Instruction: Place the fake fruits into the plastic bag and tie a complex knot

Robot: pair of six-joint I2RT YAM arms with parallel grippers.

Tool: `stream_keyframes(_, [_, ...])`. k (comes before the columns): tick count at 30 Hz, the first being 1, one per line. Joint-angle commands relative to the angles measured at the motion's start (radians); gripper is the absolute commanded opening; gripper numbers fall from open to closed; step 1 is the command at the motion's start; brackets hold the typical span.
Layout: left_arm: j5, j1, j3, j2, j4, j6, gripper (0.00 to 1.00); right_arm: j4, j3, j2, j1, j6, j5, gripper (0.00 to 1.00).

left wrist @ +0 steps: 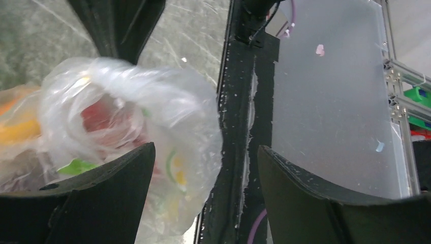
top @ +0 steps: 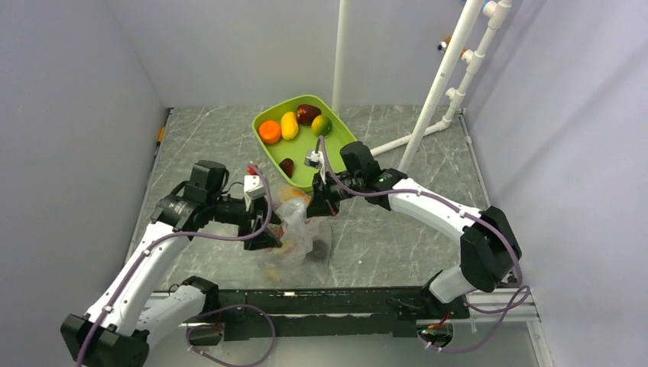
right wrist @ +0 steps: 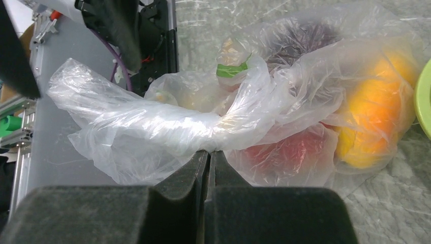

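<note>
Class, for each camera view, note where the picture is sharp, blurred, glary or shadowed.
Top external view: even diffuse light, no hard shadows, plastic bag in focus. Left wrist view: the bag is smeared and soft, the open left gripper a dark silhouette. Right wrist view: bag crisp, white glare along its twisted neck, right gripper near-black and slightly soft.

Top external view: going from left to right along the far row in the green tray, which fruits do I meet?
Orange fruit → yellow oblong fruit → dark maroon fruit → green-yellow fruit.
</note>
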Motion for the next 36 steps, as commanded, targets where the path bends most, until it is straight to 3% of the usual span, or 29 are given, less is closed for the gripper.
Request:
stream_keyframes(1, [-0.156,-0.136,0.058,0.000,0.114,-0.212,0.79,0.021,0.014,-0.045,0.016,0.002,0.050,0.00])
stream_keyframes(6, [-0.306,-0.203,0.090,0.044,0.154,-0.373,0.79,0.026,0.012,-0.058,0.024,-0.002,0.074,0.00])
stream_keyframes(10, [-0.359,-0.211,0.103,0.090,0.150,-0.476,0.70,0.015,0.014,-0.064,0.029,-0.019,0.080,0.00])
stream_keyframes(14, [-0.353,-0.174,0.092,0.115,0.133,-0.515,0.47,-0.005,0.015,-0.072,0.028,-0.045,0.075,0.00])
stream_keyframes(17, [-0.328,-0.100,0.054,0.110,0.164,-0.535,0.24,-0.019,0.014,-0.076,0.028,-0.064,0.069,0.00])
stream_keyframes(21, [-0.224,-0.018,0.024,0.120,0.187,-0.525,0.00,-0.040,0.011,-0.083,0.024,-0.087,0.071,0.00])
stream_keyframes(36, [-0.394,0.126,0.018,0.158,0.010,-0.256,0.00,-0.382,-0.029,-0.198,-0.121,-0.483,0.222,0.00])
